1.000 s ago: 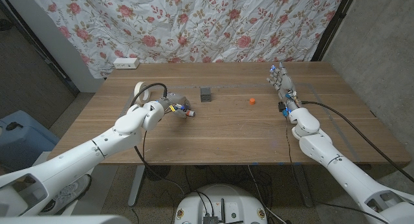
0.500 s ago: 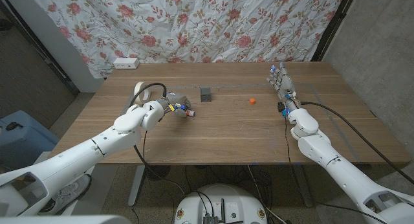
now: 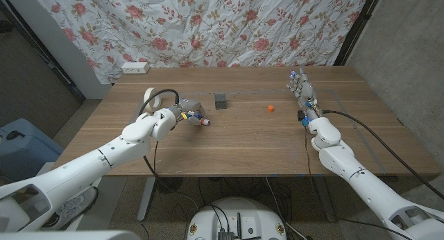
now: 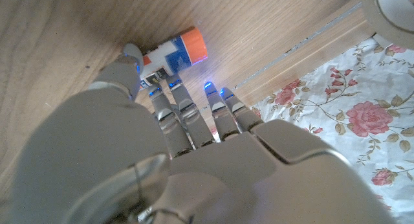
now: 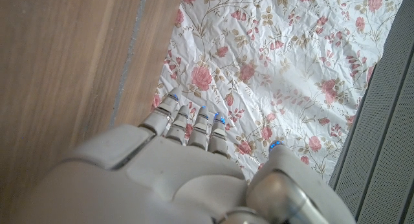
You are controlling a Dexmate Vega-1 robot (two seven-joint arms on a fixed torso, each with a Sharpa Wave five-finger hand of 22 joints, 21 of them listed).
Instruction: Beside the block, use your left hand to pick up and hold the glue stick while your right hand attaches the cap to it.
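The left hand (image 4: 187, 114), fingers partly curled and holding nothing, hovers at the white-and-orange glue stick (image 4: 173, 54) lying near the dark square block (image 3: 220, 100) toward the wooden table's (image 3: 250, 146) far edge — pinch its barrel midway, tip exposed — while the right hand (image 3: 303, 93) waits empty, fingers straight.

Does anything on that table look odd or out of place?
Only that the glue stick lies on its side at the left robot hand, while its orange cap sits alone mid-table. Nothing is spilled or damaged.
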